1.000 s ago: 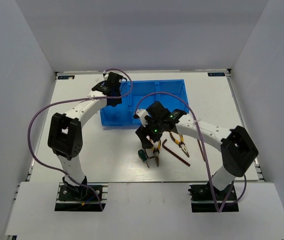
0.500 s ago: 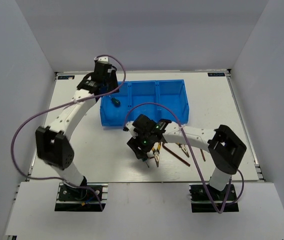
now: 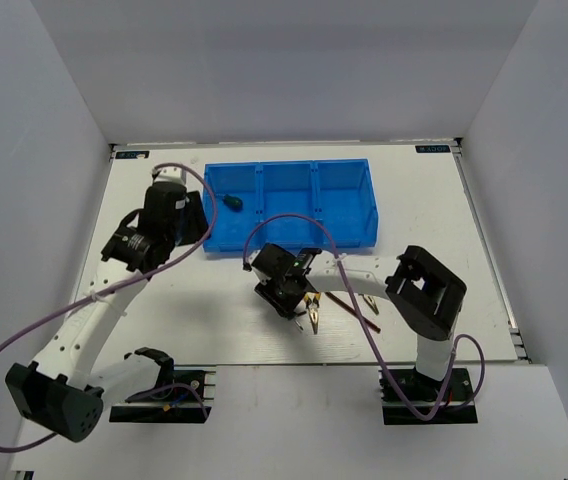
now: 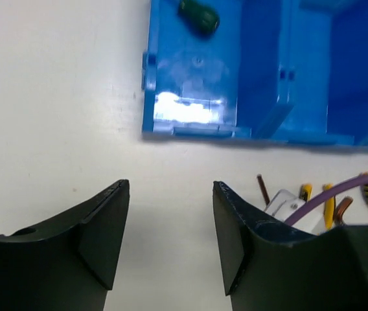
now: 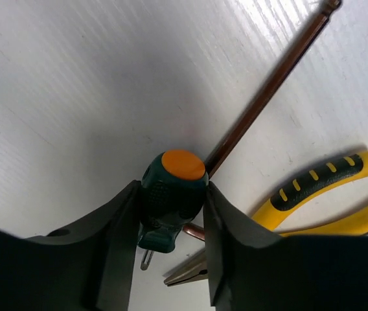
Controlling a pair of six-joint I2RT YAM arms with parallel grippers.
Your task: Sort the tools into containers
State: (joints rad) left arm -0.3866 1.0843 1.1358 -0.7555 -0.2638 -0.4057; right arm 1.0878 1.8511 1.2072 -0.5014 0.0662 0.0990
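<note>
The blue three-compartment bin stands at the back middle. One green screwdriver lies in its left compartment, also in the left wrist view. My left gripper is open and empty, over bare table just in front of the bin's left corner. My right gripper is shut on the second green screwdriver, orange cap towards the camera, low over the table. Yellow-handled pliers and a hex key lie right beside it.
In front of the bin lie the pliers, a second pair of pliers and a long hex key, partly under my right arm. White walls enclose the table. Purple cables hang from both arms.
My left arm drew back from the bin, leaving a green screwdriver in the left compartment. My right gripper moved slightly left and down and shut on the second screwdriver.
</note>
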